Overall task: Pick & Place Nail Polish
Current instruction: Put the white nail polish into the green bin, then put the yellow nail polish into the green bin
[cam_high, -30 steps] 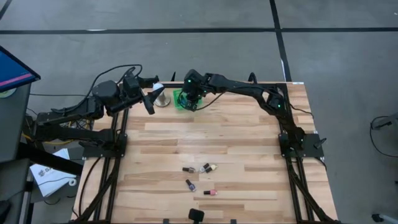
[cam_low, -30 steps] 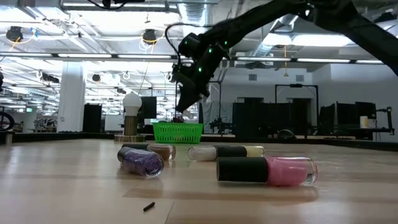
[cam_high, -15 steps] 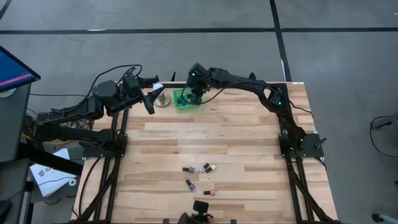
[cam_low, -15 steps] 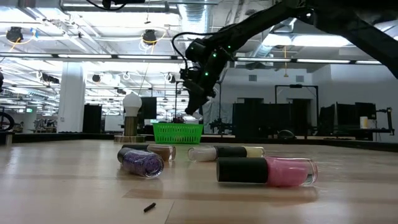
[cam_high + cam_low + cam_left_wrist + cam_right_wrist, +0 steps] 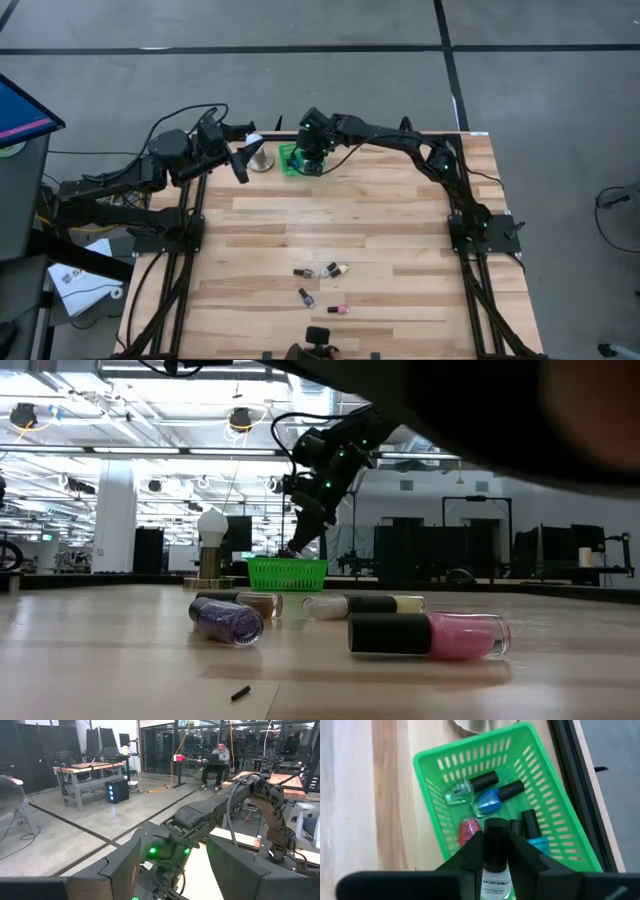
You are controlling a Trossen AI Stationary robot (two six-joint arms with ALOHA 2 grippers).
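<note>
Since a moment before, the right gripper (image 5: 312, 160) had dipped lower over the green basket (image 5: 290, 161); from above, the left gripper (image 5: 241, 163) waited beside it, fingers spread. At table level, five nail polish bottles (image 5: 428, 634) lay near the front. From the right wrist, the fingers (image 5: 470, 856) clamped a clear bottle (image 5: 495, 865) above the basket, which held polishes including a blue bottle (image 5: 490, 801).
</note>
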